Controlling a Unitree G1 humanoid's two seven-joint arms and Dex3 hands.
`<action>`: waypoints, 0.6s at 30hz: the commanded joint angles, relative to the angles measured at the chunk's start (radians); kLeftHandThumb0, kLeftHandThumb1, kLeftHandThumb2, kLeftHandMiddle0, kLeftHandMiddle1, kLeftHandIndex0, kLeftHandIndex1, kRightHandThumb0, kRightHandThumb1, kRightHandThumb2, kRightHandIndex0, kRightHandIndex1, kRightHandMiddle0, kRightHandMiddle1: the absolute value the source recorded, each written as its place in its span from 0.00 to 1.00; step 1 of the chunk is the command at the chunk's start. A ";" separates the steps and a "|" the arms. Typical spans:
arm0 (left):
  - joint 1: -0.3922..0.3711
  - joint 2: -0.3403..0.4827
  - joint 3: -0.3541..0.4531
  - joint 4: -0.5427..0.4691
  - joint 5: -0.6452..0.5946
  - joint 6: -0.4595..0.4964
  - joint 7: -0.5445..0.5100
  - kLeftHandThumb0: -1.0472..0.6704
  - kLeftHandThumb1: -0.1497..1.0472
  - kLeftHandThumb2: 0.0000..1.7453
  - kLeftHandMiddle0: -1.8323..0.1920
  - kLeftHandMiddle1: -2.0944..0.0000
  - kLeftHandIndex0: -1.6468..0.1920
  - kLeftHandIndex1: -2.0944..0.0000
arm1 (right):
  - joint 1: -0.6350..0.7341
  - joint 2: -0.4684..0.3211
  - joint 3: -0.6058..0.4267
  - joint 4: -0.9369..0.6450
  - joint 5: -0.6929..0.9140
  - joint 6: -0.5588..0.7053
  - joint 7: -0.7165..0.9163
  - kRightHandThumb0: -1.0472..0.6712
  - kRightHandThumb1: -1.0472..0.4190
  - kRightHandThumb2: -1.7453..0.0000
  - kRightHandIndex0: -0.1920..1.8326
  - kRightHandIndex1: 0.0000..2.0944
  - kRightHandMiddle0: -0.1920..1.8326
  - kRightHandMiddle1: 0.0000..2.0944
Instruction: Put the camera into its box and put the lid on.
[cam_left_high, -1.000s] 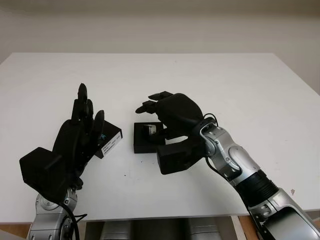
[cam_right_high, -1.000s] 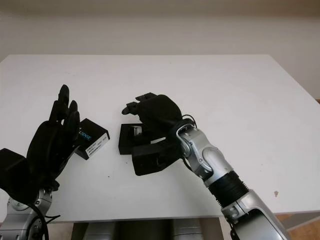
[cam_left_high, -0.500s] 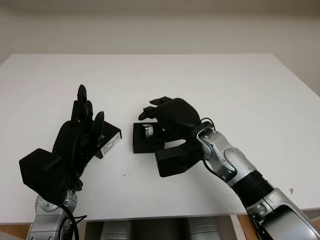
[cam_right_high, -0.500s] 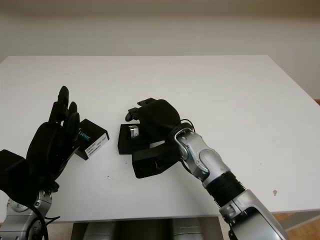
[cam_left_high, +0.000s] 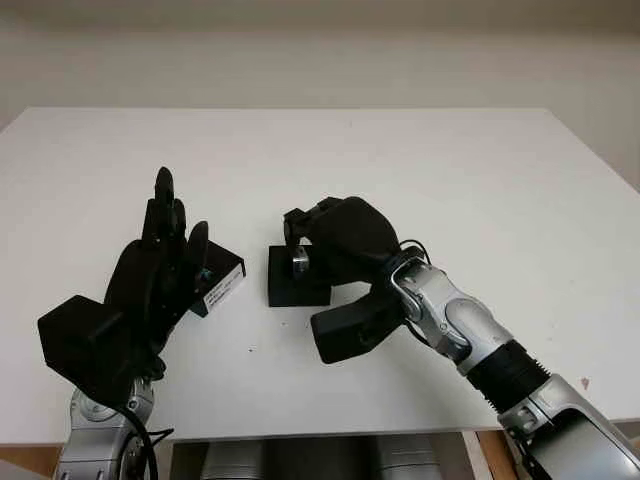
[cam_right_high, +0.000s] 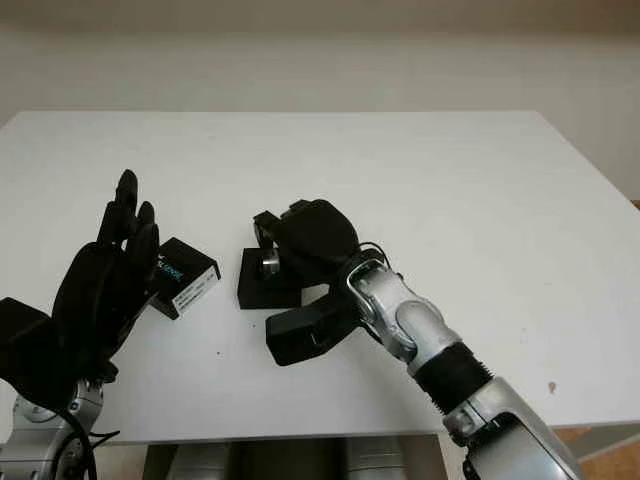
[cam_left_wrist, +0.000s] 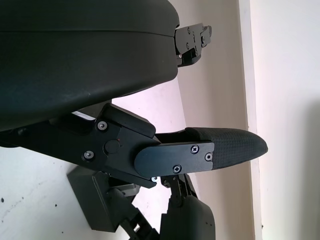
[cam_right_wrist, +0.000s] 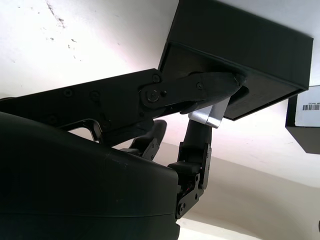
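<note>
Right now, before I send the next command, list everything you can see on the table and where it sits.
Table: one, white, spanning the scene.
Box: one, black, open, near the table's middle, under the right hand's fingers.
Camera: one, small and silver, held at the box opening by the right hand; how far it sits in the box I cannot tell.
Lid: one, black with a white label, lying left of the box, partly behind the left hand.
Right hand: black, over the box, fingers curled on the camera.
Left hand: black, open, raised beside the lid.
</note>
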 joint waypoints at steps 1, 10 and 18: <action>-0.020 0.004 0.003 -0.007 0.000 -0.001 0.003 0.13 1.00 0.31 1.00 1.00 1.00 1.00 | 0.018 -0.016 0.007 -0.012 -0.010 -0.002 0.007 0.32 0.06 0.97 0.26 0.43 0.32 0.69; -0.012 0.000 0.004 -0.007 -0.006 -0.006 0.002 0.13 1.00 0.30 1.00 1.00 1.00 1.00 | 0.038 0.004 -0.041 -0.027 0.089 -0.011 0.039 0.34 0.07 0.97 0.25 0.47 0.34 0.67; -0.005 -0.002 0.010 -0.013 -0.014 -0.004 0.003 0.13 1.00 0.29 1.00 1.00 1.00 1.00 | 0.032 0.034 -0.138 -0.001 0.301 -0.008 0.111 0.36 0.07 0.97 0.22 0.48 0.31 0.74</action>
